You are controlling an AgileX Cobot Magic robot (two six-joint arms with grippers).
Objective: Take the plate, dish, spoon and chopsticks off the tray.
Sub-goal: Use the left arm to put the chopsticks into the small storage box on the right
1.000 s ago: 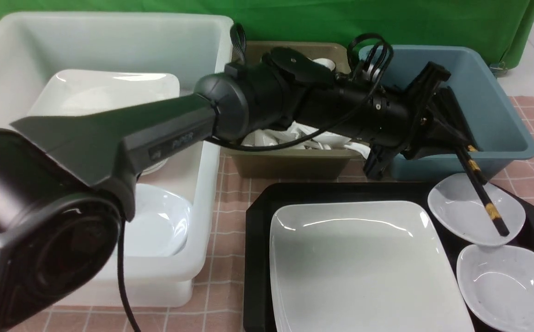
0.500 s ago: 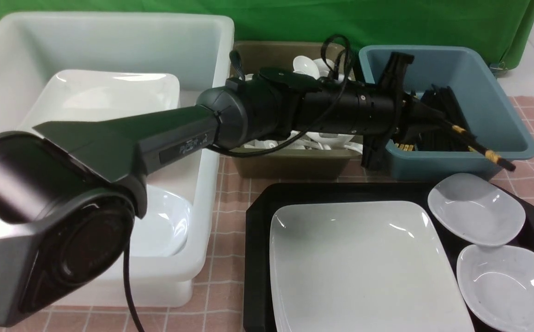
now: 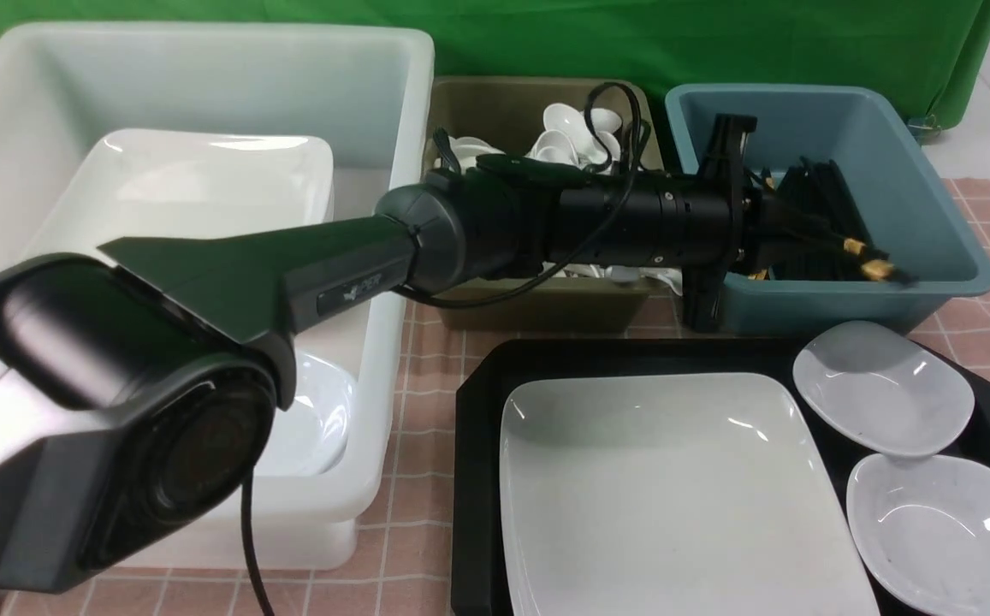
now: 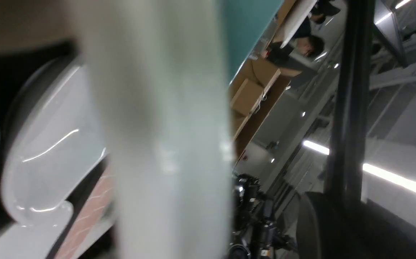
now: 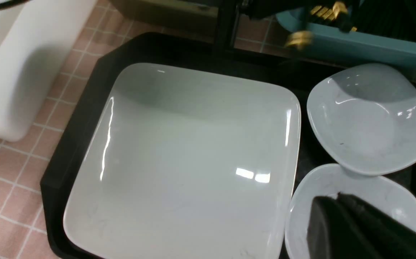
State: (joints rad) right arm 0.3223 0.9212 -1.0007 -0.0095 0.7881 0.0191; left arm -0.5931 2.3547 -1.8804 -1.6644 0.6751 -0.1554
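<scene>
Two chopsticks (image 3: pixel 841 245) are pinched in the left pincer (image 3: pixel 790 238) and held roughly level above the blue bin (image 3: pixel 931 205) — their gold-banded ends, blurred, lie over its near wall. Beside it, the olive bin (image 3: pixel 537 304) holds white spoons (image 3: pixel 567 128). Nearer, on the worktop (image 3: pixel 426 411), the tray (image 3: pixel 477 428) carries the plate (image 3: pixel 674 488), with two dishes (image 3: pixel 884 385) at its right. The right pincer (image 5: pixel 328 212) hovers over the nearer dish — shut.
</scene>
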